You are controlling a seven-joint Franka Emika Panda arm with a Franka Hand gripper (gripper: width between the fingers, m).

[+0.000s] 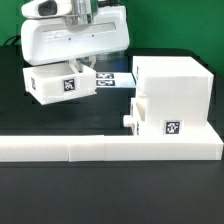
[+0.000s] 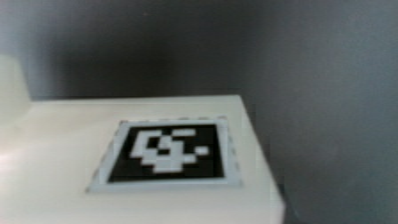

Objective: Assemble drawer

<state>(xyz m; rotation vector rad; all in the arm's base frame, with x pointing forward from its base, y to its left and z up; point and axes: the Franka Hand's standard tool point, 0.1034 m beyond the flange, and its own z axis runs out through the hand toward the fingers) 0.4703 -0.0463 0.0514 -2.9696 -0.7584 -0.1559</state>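
Nearest to us in the exterior view runs the long low white L-shaped border wall, lying along the front of the dark surface and turning back at the exterior view's right.

Just behind it, against that corner, stands the tall boxy white plastic drawer case. We see one small white tagged tray with a knob sitting in the case's lower part, its knob facing the exterior view's left; we judge this tray to be inserted, or nearly so.

Further back, toward the exterior view's left, the second small white tagged tray hangs under the robot's white arm. It is well apart from the case, so we judge that the task is roughly half done: this tray is yet to be carried over and slid into the case.

Between the two, at the back, a corner of the thin flat marker board shows.

The gripper comes down at the second tray's top, and its jaws are clamped on the tray. The wrist view shows only a blurred white top with a black-and-white tag and no fingers. The second tray is lifted off the surface.
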